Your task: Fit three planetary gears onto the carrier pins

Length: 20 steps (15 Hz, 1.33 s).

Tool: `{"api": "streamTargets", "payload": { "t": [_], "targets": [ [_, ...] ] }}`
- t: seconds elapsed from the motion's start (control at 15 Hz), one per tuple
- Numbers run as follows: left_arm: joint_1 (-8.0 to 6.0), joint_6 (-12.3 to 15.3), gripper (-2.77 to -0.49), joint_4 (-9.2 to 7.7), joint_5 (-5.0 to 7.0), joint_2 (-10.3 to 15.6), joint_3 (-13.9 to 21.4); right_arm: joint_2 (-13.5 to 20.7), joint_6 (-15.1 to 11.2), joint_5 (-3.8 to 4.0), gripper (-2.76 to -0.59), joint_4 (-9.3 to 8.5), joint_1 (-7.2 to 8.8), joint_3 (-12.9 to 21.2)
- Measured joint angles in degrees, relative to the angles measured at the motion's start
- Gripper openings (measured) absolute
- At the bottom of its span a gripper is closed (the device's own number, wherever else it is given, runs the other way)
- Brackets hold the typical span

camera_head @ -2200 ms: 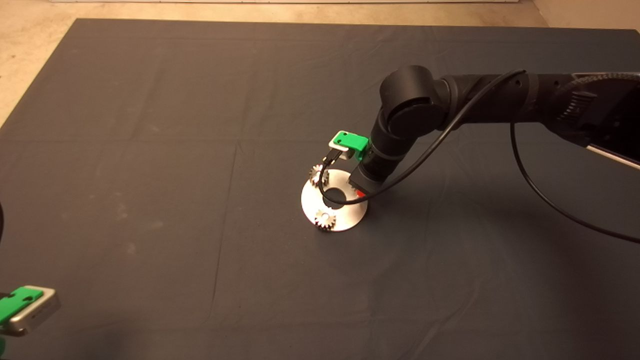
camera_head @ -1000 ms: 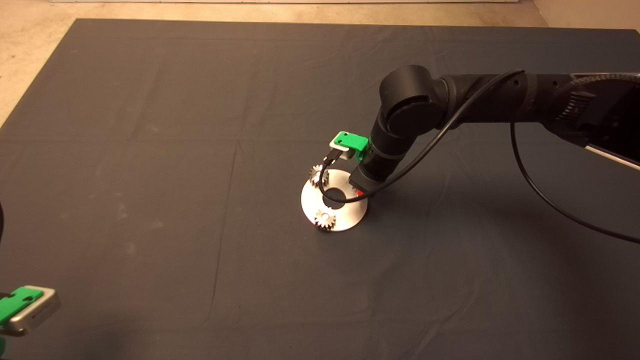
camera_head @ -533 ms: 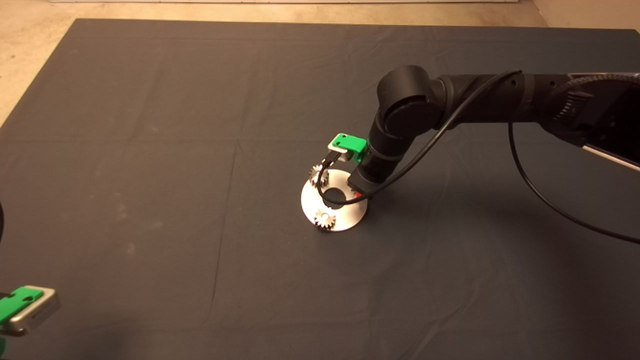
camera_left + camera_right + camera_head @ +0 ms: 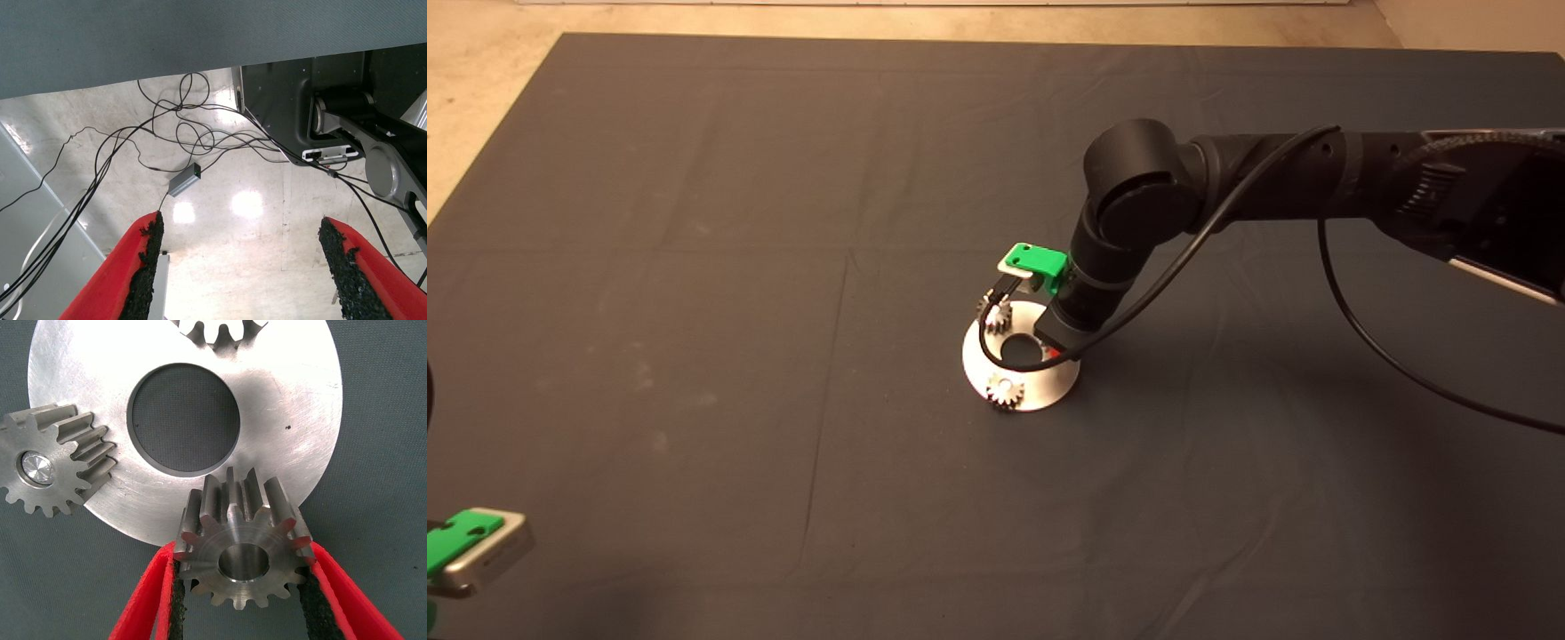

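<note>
The round silver disc [image 4: 1040,384] [image 4: 293,433] lies mid-mat. One planetary gear [image 4: 1005,389] [image 4: 50,467] sits on a carrier pin [image 4: 35,467], whose shiny top shows in the gear's hole. A second gear [image 4: 996,313] [image 4: 217,330] sits at the disc's far rim. My right gripper [image 4: 1054,353] [image 4: 243,590] is shut on a third gear [image 4: 243,550], held over the disc's edge; any pin below it is hidden. My left gripper [image 4: 463,544] [image 4: 243,267] is parked at the mat's lower left, open and holding nothing.
The dark mat [image 4: 694,267] spreads wide around the disc. A black cable [image 4: 1369,329] loops down from the right arm over the disc. The left wrist view shows floor with tangled cables [image 4: 180,133] and a dark machine base [image 4: 333,100].
The right arm has shifted a little left over the disc, carrying the gear with it. The two seated gears, the disc and the left gripper have not moved.
</note>
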<state>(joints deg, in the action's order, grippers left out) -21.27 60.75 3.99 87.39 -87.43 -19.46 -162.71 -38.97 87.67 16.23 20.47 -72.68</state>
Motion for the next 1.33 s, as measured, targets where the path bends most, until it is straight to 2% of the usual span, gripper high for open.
{"api": "streamTargets", "payload": {
  "t": [1.33],
  "targets": [
    [-0.01, 0.0, -1.65, 0.00, -0.02, 0.0, 0.0, 0.2, 1.0, -0.44, -2.37, -0.94, 0.17, -2.0]
  ]
}}
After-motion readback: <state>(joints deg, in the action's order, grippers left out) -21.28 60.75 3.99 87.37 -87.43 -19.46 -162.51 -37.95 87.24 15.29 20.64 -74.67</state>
